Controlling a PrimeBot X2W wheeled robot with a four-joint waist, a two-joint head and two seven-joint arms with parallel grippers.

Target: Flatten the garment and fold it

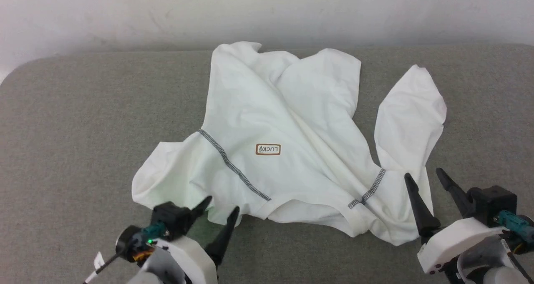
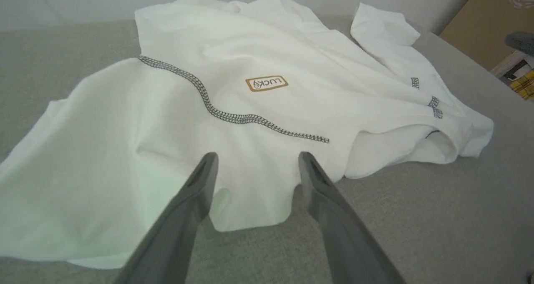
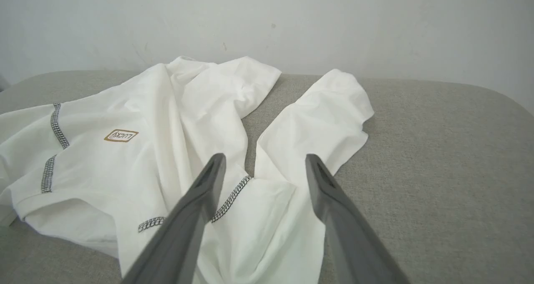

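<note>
Garment [image 1: 283,121] is a white tee, crumpled and not folded yet. It lies on the grey fabric-covered desk [image 1: 75,121], just ahead of both hands, with the neck end nearest them. The little brown-outlined LUCKY patch [image 1: 268,149] faces up and reads upside down from the head view. It sits ahead of the two hands, between them but nearer the left one.

Left hand [image 1: 222,204] has its two dark fingers [image 2: 196,192] spread well apart, not clamped on anything. A small flap of the tee's near edge lies under the gap. The tips don't touch the cloth, they just hover over it. One line of dark zigzag stitching [image 1: 233,167] runs just ahead of that hand, and the left sleeve [image 1: 162,179] bunches off to its outer side.

Right hand [image 1: 422,173] is the same deal, fingers apart and holding nothing, pointing over the tee's other shoulder. In its own wrist view the inner finger [image 3: 200,200] crosses the second stitch line [image 3: 233,196]. The right sleeve [image 1: 411,117] sticks out ahead of that hand, split from the body by a strip of bare desk. The body fabric is twisted, with long creases running away from the hands toward the pale wall [image 1: 267,13].
</note>
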